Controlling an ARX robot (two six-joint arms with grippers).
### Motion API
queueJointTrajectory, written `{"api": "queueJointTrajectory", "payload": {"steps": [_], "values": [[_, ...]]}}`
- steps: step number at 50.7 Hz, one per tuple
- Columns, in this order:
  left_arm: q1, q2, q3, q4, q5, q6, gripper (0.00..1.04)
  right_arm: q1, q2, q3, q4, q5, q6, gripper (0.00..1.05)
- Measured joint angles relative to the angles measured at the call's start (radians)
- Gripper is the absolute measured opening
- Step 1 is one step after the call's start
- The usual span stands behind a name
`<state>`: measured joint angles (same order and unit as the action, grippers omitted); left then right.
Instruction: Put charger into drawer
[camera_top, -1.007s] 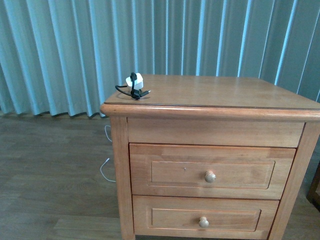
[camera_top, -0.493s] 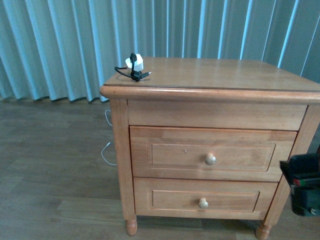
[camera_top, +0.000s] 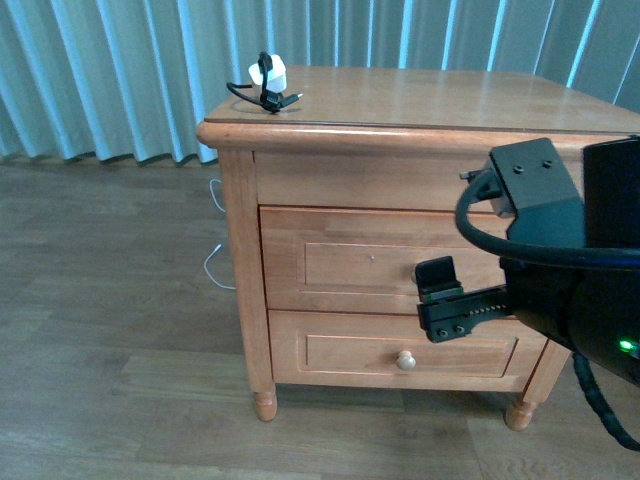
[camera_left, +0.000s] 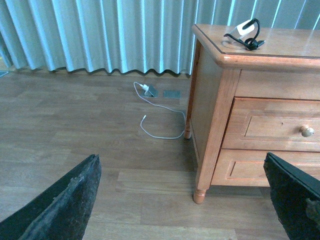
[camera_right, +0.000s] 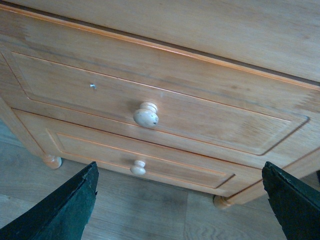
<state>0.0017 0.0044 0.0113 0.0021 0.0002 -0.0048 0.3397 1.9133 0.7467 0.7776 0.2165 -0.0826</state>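
Two grippers, both spread open, right gripper (camera_right: 180, 170) just before shut upper drawer (camera_top: 345, 262) near its knob (camera_right: 146, 114), left gripper (camera_left: 181, 159) above floor (camera_left: 75, 125), charger (camera_top: 268, 78) on nightstand (camera_top: 450, 100) top by left edge, clear of both.

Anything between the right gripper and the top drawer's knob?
Nothing. In the right wrist view the open right gripper faces the knob on the shut drawer, with only open air between them. The front view hides that stretch behind the arm.

Boxy matte-black right arm (camera_top: 545, 185), thick black cable (camera_top: 466, 214) (one green light (camera_top: 626, 347)), black right tool (camera_right: 179, 167).
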Motion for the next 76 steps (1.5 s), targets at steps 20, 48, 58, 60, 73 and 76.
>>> {"api": "queueJointTrajectory", "payload": {"steps": [20,48,58,60,73,76], "values": [[0.0,0.0,0.0,0.0,0.0,0.0,0.99,0.034,0.221,0.211,0.014,0.067,0.009,0.97],[0.0,0.0,0.0,0.0,0.0,0.0,0.99,0.052,0.378,0.379,-0.02,0.122,0.072,0.97],[0.0,0.0,0.0,0.0,0.0,0.0,0.99,0.058,0.396,0.403,-0.006,0.124,0.066,0.97],[0.0,0.0,0.0,0.0,0.0,0.0,0.99,0.06,0.399,0.409,-0.006,0.124,0.064,0.97],[0.0,0.0,0.0,0.0,0.0,0.0,0.99,0.058,0.43,0.44,-0.014,0.13,0.052,0.97],[0.0,0.0,0.0,0.0,0.0,0.0,0.99,0.054,0.432,0.441,-0.014,0.13,0.052,0.97]]}}
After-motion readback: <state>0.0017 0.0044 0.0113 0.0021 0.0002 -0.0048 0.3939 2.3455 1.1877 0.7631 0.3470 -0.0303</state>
